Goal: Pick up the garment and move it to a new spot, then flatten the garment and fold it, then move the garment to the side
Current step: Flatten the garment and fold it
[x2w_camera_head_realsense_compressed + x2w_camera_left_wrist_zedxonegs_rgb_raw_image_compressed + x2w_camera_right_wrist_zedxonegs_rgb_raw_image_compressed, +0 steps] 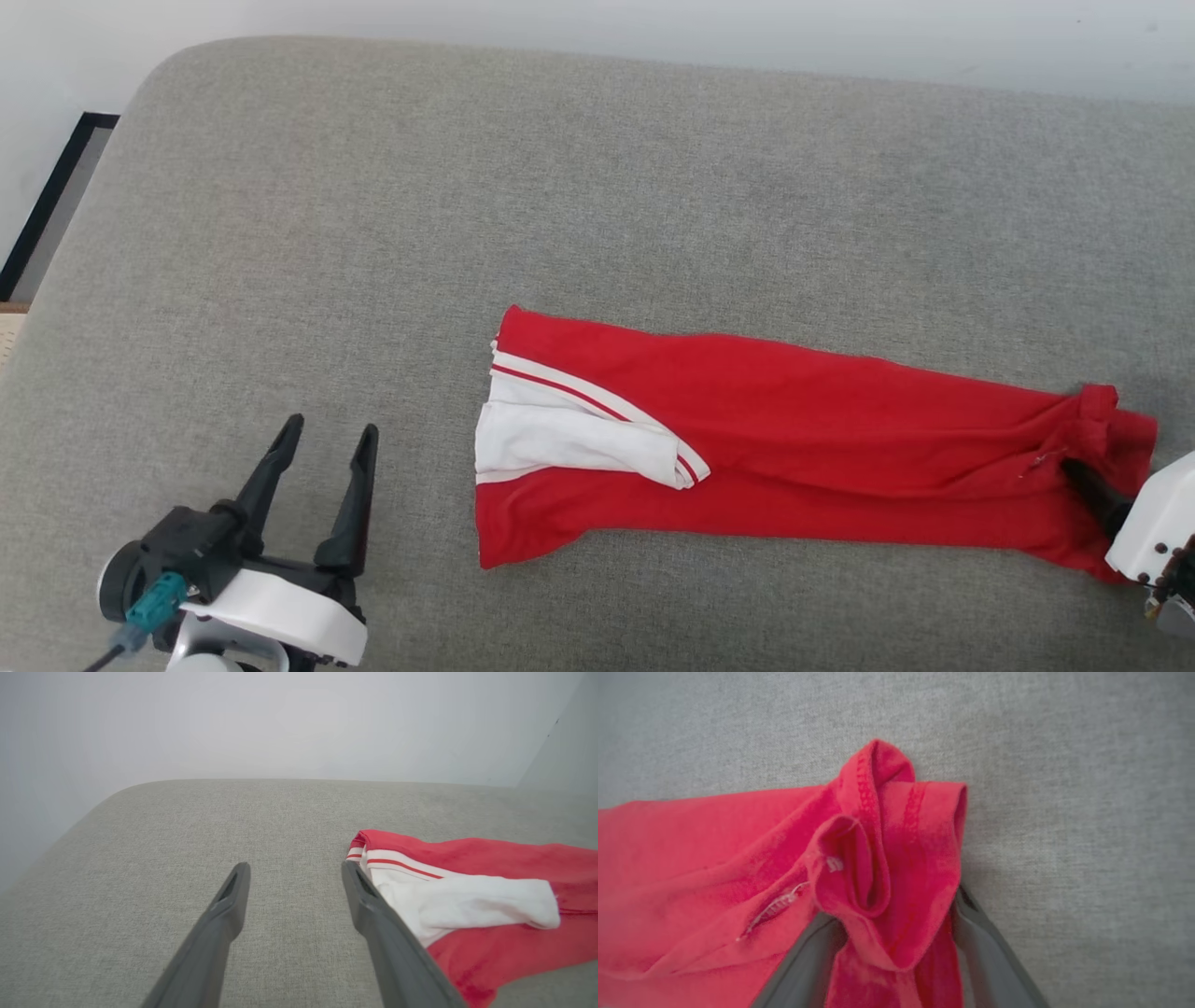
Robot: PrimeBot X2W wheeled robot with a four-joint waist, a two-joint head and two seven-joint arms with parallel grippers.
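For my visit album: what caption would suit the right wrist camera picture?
Bunched hem of a red shirt lying between the open fingers of the right gripper, on a grey cushion.

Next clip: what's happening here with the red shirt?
A two-armed robot is working on a red jersey shirt with white sleeves, which lies folded into a long strip on a grey upholstered cushion. The right gripper stands open, its fingers either side of the bunched hem end. The left gripper hangs open over bare cushion, apart from the sleeve end.

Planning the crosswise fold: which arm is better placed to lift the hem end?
Right, probably: the right gripper has open jaws astride the garment at its bunched hem; the left gripper sits apart, beside the sleeve end.
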